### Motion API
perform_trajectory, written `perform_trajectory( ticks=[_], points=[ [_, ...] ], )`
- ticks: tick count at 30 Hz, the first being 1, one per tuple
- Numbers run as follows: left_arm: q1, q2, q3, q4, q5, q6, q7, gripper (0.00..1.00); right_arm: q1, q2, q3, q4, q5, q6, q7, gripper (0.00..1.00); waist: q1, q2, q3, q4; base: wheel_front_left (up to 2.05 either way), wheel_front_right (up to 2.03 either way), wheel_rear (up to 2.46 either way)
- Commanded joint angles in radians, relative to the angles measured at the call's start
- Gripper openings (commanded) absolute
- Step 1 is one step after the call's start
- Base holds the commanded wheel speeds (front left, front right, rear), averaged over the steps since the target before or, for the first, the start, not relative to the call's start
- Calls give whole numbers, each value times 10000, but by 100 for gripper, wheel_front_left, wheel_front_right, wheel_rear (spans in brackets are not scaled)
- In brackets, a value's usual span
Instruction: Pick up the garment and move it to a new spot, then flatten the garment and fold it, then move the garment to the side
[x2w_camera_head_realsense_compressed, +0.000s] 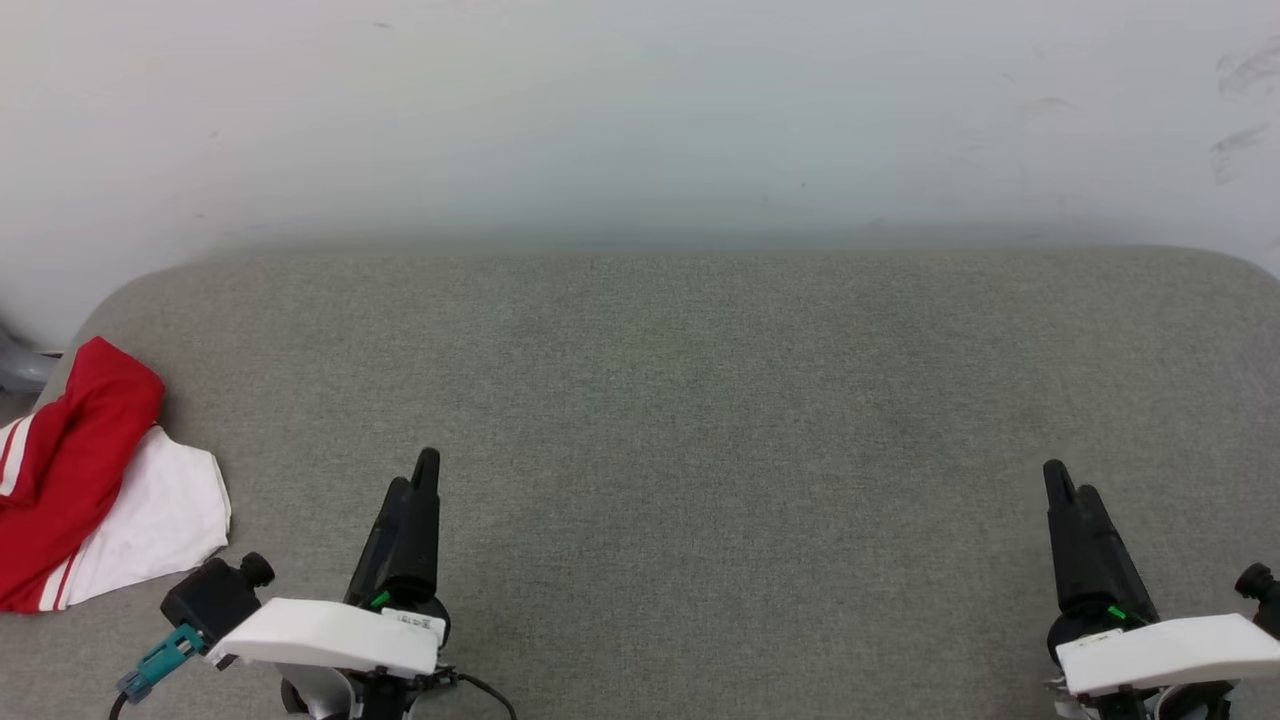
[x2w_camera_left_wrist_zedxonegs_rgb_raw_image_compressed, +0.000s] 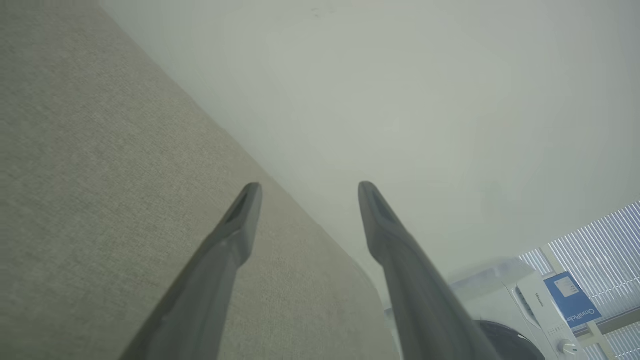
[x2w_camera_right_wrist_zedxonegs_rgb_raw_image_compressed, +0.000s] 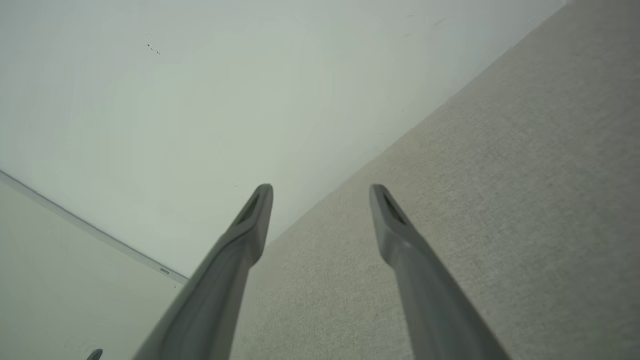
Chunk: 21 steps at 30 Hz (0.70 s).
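The garment (x2w_camera_head_realsense_compressed: 85, 480), bright red with white panels and double white stripes, lies bunched at the far left edge of the grey padded surface (x2w_camera_head_realsense_compressed: 700, 400), partly cut off by the head view's left border. My left gripper (x2w_camera_head_realsense_compressed: 425, 465) hovers over the surface to the right of the garment, apart from it. In the left wrist view the left gripper (x2w_camera_left_wrist_zedxonegs_rgb_raw_image_compressed: 305, 192) is open with nothing between its fingers. My right gripper (x2w_camera_head_realsense_compressed: 1058, 478) is near the right side of the surface; in the right wrist view the right gripper (x2w_camera_right_wrist_zedxonegs_rgb_raw_image_compressed: 320, 195) is open and holds nothing.
A pale wall (x2w_camera_head_realsense_compressed: 640, 120) rises directly behind the padded surface. The left wrist view catches a white appliance (x2w_camera_left_wrist_zedxonegs_rgb_raw_image_compressed: 525, 295) with a blue label and window blinds (x2w_camera_left_wrist_zedxonegs_rgb_raw_image_compressed: 605, 235) beyond the surface's end. A grey object (x2w_camera_head_realsense_compressed: 20, 365) sits past the surface's left corner.
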Motion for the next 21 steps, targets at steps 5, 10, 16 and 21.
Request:
perform_trajectory(
  ticks=[5,10,16,21],
  points=[
    [13,14,-118,-2,1748,-2,-218,100,76,-16,10,-261,-1616,13,-121,100,0,0,-32,8,0,0,0],
    [3,46,-130,159,3146,-2,-361,100,127,-15,-34,-395,-2748,14,-63,100,0,0,-53,18,0,0,0],
    [27,61,-119,212,4566,2,-523,100,180,25,-54,-615,-3763,15,7,100,0,0,-74,39,0,0,0],
    [53,59,-155,216,5478,77,-650,100,225,57,-73,-825,-4548,16,116,100,0,0,-84,62,0,0,0]
  ],
)
